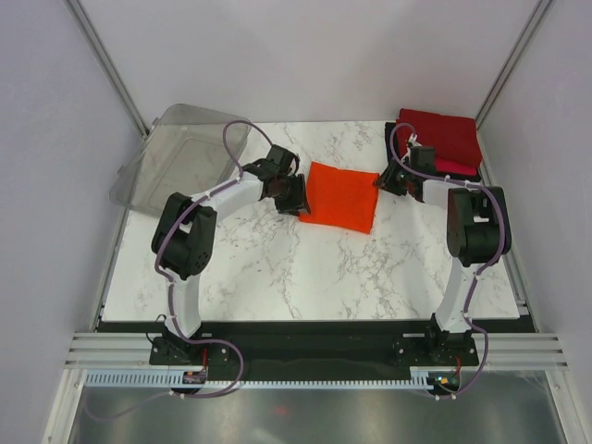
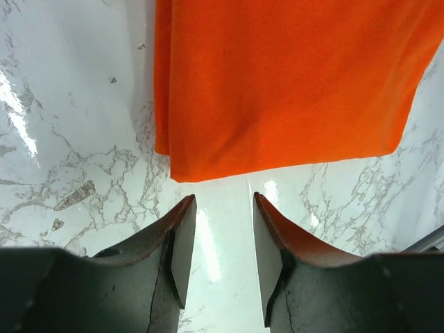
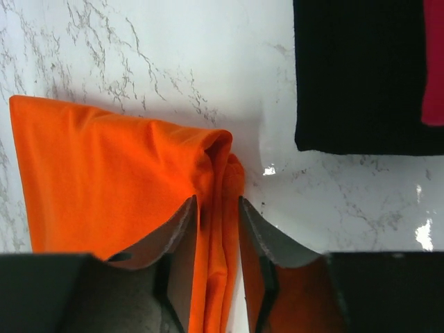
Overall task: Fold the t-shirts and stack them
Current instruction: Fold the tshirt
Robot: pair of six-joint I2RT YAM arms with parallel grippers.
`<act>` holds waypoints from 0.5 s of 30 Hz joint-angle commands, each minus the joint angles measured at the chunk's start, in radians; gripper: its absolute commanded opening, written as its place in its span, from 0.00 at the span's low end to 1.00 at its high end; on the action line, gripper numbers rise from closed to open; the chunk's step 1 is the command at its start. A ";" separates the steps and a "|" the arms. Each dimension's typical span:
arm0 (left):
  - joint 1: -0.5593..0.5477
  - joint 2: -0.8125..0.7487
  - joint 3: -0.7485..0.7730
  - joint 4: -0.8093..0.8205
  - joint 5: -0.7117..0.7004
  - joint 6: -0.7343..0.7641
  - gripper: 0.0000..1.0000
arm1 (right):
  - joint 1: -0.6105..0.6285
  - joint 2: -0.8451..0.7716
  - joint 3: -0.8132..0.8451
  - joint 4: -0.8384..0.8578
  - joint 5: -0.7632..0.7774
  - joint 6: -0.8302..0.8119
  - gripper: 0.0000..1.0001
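The bright orange t-shirt (image 1: 340,196) lies folded into a rectangle in the middle of the table. My left gripper (image 1: 296,196) is open and empty just off its left edge; the left wrist view shows the shirt (image 2: 277,76) ahead of the gripper (image 2: 223,198). My right gripper (image 1: 381,180) is at the shirt's far right corner, partly open, with a bunched fold of the orange cloth (image 3: 104,173) between the jaws (image 3: 217,200). At the back right, a dark red shirt (image 1: 442,134) tops a pinkish-red one (image 1: 460,167) and a black one (image 3: 361,76).
A clear plastic bin (image 1: 185,153) sits tilted at the back left corner. The white marble table (image 1: 305,277) is bounded by grey walls on three sides. The stack stands close to the right wall.
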 commanded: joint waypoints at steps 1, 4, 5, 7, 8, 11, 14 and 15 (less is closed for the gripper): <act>0.000 -0.052 0.037 -0.011 0.040 0.007 0.47 | -0.007 -0.076 -0.026 0.005 0.040 -0.018 0.39; -0.020 -0.054 0.049 0.003 0.084 0.022 0.47 | -0.013 -0.102 -0.011 -0.020 0.049 -0.039 0.47; -0.029 -0.055 0.052 0.009 0.098 0.025 0.47 | -0.014 -0.099 0.000 -0.033 0.051 -0.045 0.48; -0.055 -0.059 0.058 0.035 0.107 0.028 0.47 | -0.022 -0.088 0.027 -0.049 0.035 -0.047 0.49; -0.064 -0.057 0.058 0.051 0.130 0.023 0.47 | -0.025 -0.077 0.033 -0.047 0.026 -0.044 0.50; -0.101 -0.048 0.066 0.120 0.165 0.008 0.47 | -0.023 -0.048 0.070 -0.047 -0.011 -0.038 0.51; -0.149 -0.025 0.083 0.193 0.176 -0.006 0.47 | -0.023 -0.021 0.101 -0.044 -0.032 -0.030 0.51; -0.171 -0.014 0.090 0.209 0.178 -0.009 0.47 | -0.023 -0.016 0.116 -0.043 -0.035 -0.029 0.51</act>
